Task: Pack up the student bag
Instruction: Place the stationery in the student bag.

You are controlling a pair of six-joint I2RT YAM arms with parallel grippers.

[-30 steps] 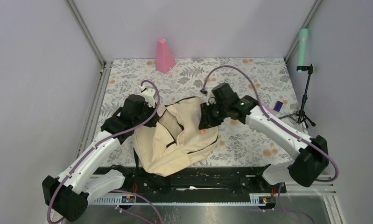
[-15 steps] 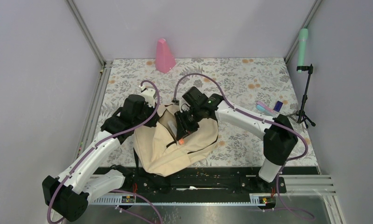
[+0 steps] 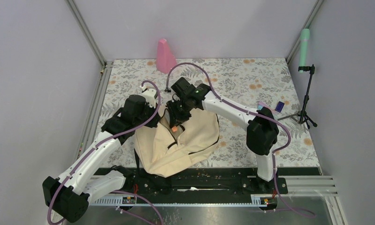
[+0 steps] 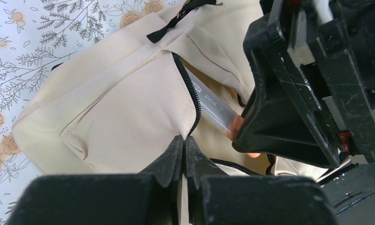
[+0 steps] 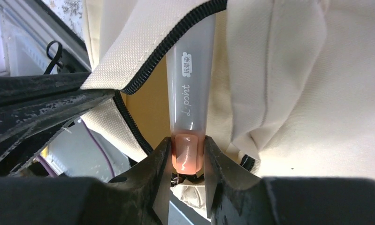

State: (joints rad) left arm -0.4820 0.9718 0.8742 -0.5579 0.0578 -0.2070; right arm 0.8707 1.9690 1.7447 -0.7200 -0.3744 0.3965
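The student bag (image 3: 197, 137) lies beige and slumped on the floral table between the arms. My left gripper (image 4: 184, 139) is shut on the cream fabric at the zipper edge of the bag (image 4: 119, 108) and holds the opening up. My right gripper (image 5: 187, 147) is shut on the orange end of a translucent grey case (image 5: 190, 89). The case's far end passes under the black zipper line into the bag (image 5: 279, 84). From above, the right gripper (image 3: 176, 123) sits over the opening, close beside the left gripper (image 3: 161, 112).
A pink cone (image 3: 165, 56) stands at the back of the table. A small blue object (image 3: 279, 106) and a flat pink and light-blue item lie at the right. A green cylinder (image 3: 305, 44) sits on a black tripod (image 3: 307, 105) off the right edge.
My right arm has swung left across the bag with the case, from the bag's right side to the opening beside the left gripper. The left arm has not moved.
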